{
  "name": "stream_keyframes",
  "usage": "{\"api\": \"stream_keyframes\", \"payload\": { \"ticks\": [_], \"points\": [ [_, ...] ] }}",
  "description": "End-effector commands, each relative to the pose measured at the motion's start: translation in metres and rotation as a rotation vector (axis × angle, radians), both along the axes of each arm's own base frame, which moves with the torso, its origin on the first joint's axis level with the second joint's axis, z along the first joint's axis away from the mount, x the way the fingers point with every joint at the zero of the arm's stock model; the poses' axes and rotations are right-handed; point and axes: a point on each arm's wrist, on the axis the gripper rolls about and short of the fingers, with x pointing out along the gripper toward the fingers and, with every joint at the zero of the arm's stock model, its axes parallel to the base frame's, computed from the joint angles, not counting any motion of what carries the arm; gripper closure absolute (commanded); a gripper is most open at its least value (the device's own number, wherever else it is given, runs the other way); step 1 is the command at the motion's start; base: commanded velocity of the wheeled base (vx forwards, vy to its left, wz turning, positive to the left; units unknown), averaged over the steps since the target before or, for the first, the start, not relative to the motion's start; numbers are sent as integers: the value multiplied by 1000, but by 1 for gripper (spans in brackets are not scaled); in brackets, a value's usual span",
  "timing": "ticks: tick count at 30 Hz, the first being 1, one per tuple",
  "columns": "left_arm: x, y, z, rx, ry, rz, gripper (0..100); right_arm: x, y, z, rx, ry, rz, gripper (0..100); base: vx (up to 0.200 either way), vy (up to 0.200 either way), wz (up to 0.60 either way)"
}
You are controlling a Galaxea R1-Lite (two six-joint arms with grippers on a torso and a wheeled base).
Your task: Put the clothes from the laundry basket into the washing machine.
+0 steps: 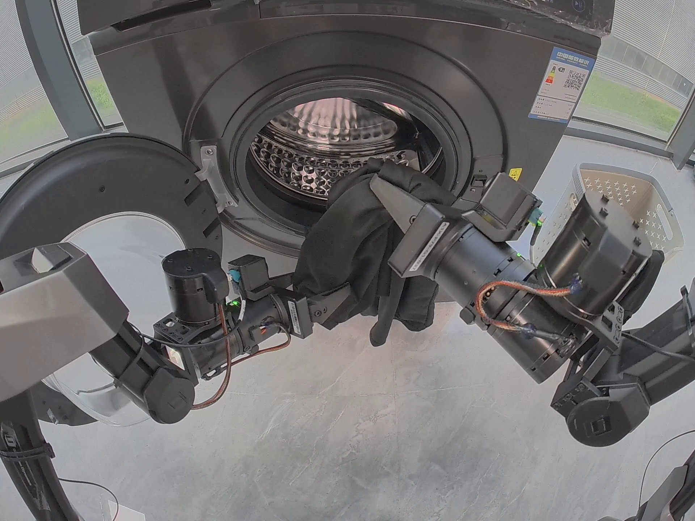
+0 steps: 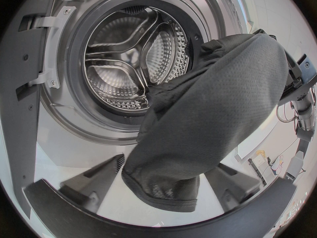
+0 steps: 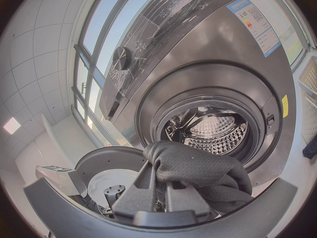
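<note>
My left gripper (image 1: pixel 342 302) sits spread open beneath the hanging black mesh-knit garment (image 1: pixel 355 255). My right gripper (image 1: pixel 386 191) is clamped on its top fold, at the door rim. The ribbed steel drum (image 1: pixel 326 146) of the dark grey washing machine (image 1: pixel 507 95) lies straight ahead of it, I judge.

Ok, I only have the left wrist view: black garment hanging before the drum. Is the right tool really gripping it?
Observer: Yes. The right wrist view shows the right tool shut on the black garment at its top fold.
Operator: Where's the laundry basket?
Observer: In the head view, the laundry basket stands on the floor to the right of the washing machine.
Operator: And the door?
Observer: The door is swung wide open, left of the opening.
</note>
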Motion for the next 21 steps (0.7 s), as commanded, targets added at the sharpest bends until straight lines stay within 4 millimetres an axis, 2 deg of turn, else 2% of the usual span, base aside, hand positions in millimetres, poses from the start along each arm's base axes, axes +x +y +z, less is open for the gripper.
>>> {"api": "stream_keyframes", "payload": {
  "ticks": [1,6,9,13,17,20,21],
  "points": [
    [0,-5,-2,-8,-5,-10,100,0,0,1,3,-3,1,100,0,0,0],
    [-1,-5,-3,-12,-6,-12,100,0,0,0,0,-1,1,100,0,0,0],
    [-8,-4,-2,-25,-23,-18,100,1,-1,-5,-14,9,2,100,0,0,0],
    [-35,3,9,-53,-62,-36,100,6,-2,-7,-18,11,-6,100,0,0,0],
    [-68,15,25,-82,-100,-61,100,17,1,-25,-57,34,10,100,0,0,0],
    [-84,18,36,-107,-126,-78,100,20,5,-33,-72,49,12,100,0,0,0],
    [-88,19,41,-119,-139,-83,100,20,6,-35,-76,53,13,0,0,0,0]
  ]
}}
